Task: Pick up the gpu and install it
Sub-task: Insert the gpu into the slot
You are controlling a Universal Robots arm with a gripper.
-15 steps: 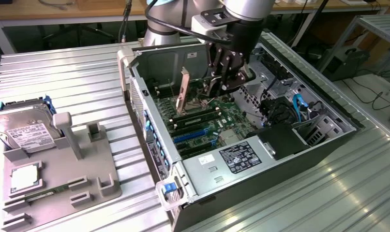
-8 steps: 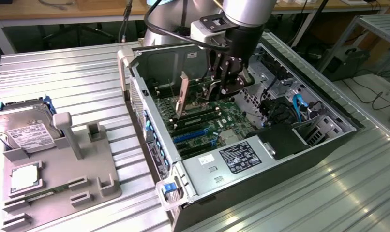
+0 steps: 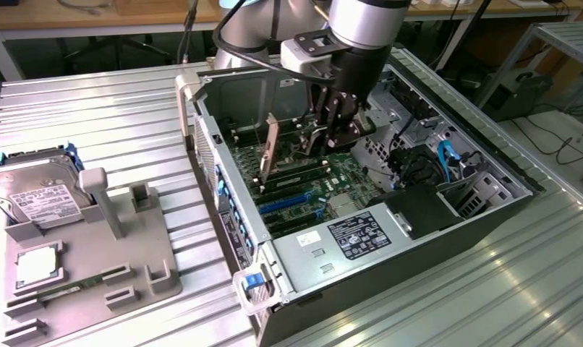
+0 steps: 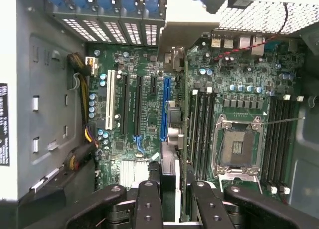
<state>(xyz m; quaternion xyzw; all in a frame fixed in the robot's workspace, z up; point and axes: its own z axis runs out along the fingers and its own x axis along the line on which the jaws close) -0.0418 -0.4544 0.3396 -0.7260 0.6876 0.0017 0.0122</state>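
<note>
Gripper (image 4: 169,199) fingers are seen pinching the gpu (image 4: 168,154) by its top edge, the card held upright on edge over the motherboard (image 4: 144,114), just beside the blue slot (image 4: 164,109), presumably so its lower edge can meet a slot. Around it stands the open case (image 3: 236,238), laid on a ribbed metal surface (image 3: 98,123) beside a grey parts holder (image 3: 89,282).

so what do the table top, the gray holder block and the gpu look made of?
Table top: ribbed metal, likely aluminium; silvery with bright reflections.
Gray holder block: matte gray, probably plastic; dull, no glare.
Gpu, edge-on in the gripper: green circuit board, apparently fibreglass laminate; the copper-toned edge's material is unclear.
</note>
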